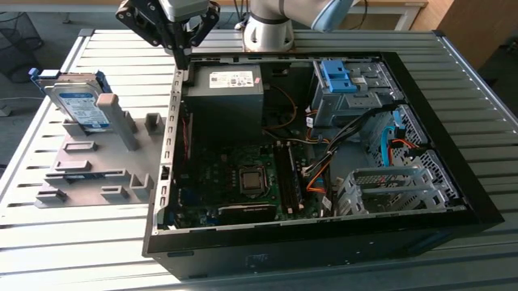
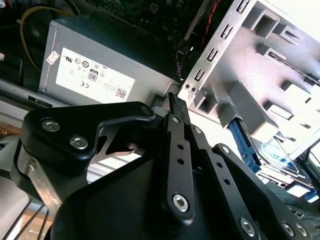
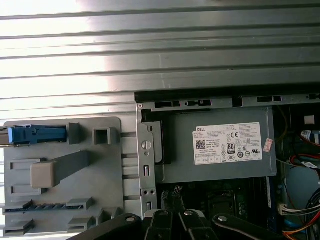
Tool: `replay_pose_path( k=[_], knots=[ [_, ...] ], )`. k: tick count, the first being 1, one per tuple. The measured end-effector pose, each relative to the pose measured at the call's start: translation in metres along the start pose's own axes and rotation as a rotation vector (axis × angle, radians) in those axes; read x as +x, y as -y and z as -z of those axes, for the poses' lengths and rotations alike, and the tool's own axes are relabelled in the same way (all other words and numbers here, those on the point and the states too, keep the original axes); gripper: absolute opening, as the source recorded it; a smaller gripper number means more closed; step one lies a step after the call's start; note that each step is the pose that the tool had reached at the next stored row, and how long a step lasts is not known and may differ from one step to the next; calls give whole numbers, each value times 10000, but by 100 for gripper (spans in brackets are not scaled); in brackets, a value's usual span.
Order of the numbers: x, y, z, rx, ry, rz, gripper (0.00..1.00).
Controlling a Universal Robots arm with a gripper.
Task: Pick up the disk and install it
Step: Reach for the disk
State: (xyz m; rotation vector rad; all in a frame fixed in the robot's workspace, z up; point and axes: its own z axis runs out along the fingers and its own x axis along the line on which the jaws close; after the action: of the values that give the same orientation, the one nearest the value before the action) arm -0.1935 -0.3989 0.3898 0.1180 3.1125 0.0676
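One gripper [image 1: 183, 59], fingers pressed together and pinching nothing, hangs over a corner of the open computer case [image 1: 324, 248], with its tips above the case's side wall. Nearest to the gripper, just inside that wall, is the grey power supply box [image 1: 227, 91] with a white sticker, seen in both wrist views [image 2: 110, 60] [image 3: 220, 150].

Just outside the wall from the gripper, toward the exterior view's left, a grey holder plate [image 1: 89, 176] lies flat on the slatted metal desk [image 1: 105, 48]. The disk [image 1: 81, 106] stands upright on edge in a slot at the plate's outer corner, well apart from the gripper, with its label facing out and its blue bracket around it. The first wrist view shows it edge-on [image 3: 37, 134]; the second wrist view shows part of it behind a grey post [image 2: 272, 150].

Farther from the gripper, inside the case, are the motherboard [image 1: 242, 176], then a bare blue bracket [image 1: 338, 76] atop a drive bay, and a grey drive cage [image 1: 389, 188] at the far side.
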Motion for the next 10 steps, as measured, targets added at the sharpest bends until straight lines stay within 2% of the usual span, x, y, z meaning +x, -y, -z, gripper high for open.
replay_pose_path(
  k=[10],
  knots=[
    [24,2,-1,-1,0,0,11]
  ],
)
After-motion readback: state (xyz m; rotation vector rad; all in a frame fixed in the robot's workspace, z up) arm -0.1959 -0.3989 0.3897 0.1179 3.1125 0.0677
